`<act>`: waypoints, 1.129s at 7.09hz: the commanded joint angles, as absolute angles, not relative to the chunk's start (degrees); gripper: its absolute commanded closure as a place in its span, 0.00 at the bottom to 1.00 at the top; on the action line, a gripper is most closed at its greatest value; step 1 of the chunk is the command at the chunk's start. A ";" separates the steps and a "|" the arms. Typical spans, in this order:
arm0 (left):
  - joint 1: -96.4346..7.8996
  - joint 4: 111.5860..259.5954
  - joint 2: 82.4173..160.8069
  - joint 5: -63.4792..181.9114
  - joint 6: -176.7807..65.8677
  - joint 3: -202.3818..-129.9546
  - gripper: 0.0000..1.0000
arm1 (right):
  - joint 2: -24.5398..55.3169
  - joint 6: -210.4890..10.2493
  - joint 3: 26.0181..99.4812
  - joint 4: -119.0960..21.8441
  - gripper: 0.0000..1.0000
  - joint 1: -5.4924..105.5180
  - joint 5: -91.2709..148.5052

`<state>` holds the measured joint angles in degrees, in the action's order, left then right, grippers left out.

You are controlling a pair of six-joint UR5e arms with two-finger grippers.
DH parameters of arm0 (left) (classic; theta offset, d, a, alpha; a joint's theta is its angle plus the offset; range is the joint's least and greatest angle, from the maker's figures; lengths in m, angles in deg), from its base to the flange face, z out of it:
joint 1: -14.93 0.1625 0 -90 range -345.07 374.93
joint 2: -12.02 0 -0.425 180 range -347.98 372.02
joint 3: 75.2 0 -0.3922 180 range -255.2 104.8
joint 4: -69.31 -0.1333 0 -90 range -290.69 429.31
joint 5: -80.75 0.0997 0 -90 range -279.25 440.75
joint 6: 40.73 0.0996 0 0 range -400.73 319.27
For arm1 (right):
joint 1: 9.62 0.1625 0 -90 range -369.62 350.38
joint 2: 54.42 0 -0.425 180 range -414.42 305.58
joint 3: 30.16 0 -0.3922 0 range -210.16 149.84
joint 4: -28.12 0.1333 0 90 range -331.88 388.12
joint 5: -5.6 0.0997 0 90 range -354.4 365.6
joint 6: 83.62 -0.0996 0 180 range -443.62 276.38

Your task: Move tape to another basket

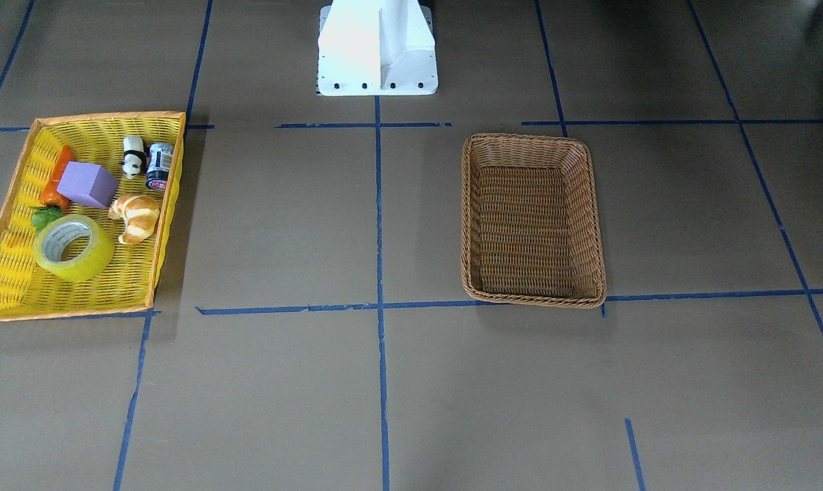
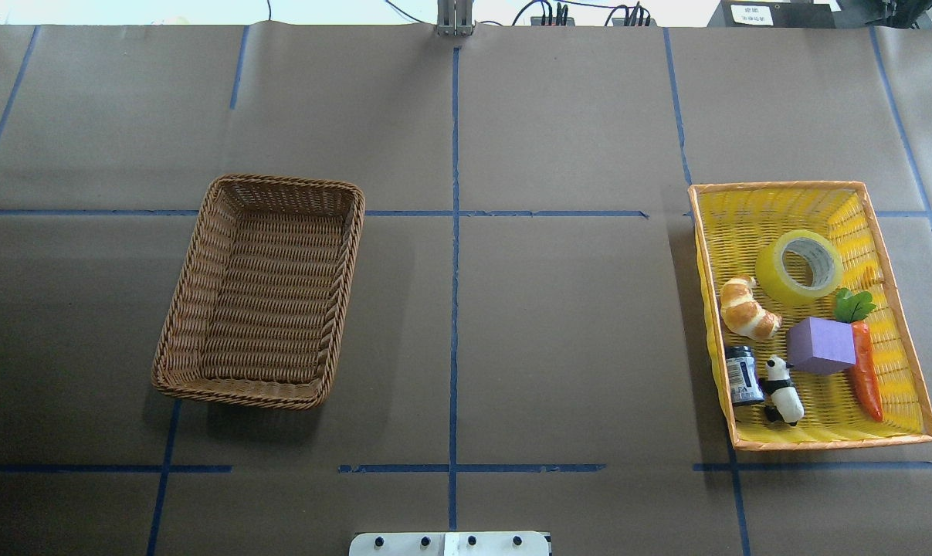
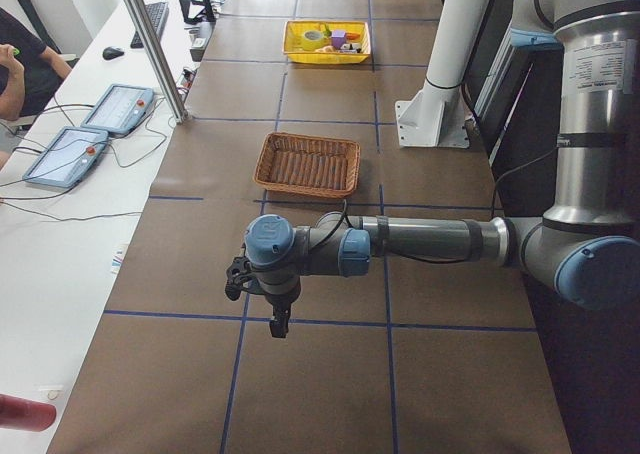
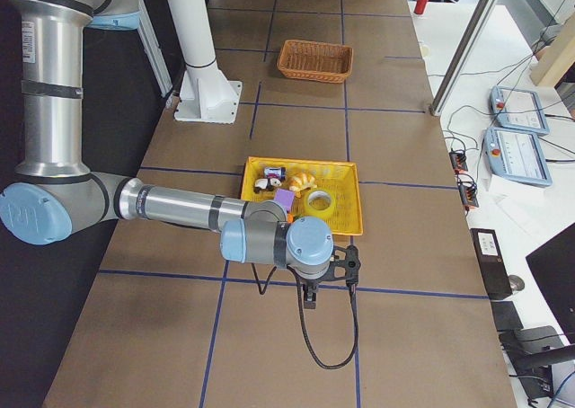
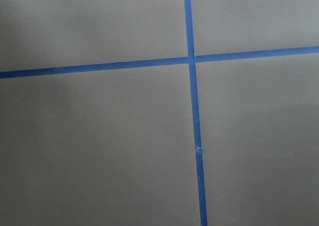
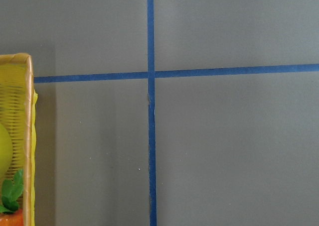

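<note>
The tape [image 1: 77, 262], a yellow-green roll, lies flat in the yellow tray [image 1: 9, 279] beside a croissant; it also shows in the overhead view [image 2: 778, 279] and at the right wrist view's left edge [image 6: 4, 151]. The brown wicker basket [image 1: 530, 218] stands empty; in the overhead view [image 2: 265, 301] it is on the left. My left gripper [image 3: 278, 324] hangs over bare table beyond the basket's end. My right gripper [image 4: 310, 298] hangs over bare table just outside the tray. Both show only in the side views, so I cannot tell whether they are open or shut.
The yellow tray [image 2: 890, 371] also holds a croissant [image 2: 747, 309], a purple block [image 2: 819, 345], a carrot [image 2: 865, 374], a panda figure [image 2: 782, 380] and a small can [image 2: 742, 374]. Blue tape lines grid the brown table. The white robot base [image 1: 377, 48] stands at the table's edge.
</note>
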<state>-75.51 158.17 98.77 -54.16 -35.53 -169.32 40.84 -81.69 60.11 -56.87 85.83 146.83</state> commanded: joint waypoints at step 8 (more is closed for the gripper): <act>-75.60 158.26 98.59 -54.25 -35.98 -170.30 0.00 | 33.94 -81.95 60.63 -55.02 0.00 83.72 145.79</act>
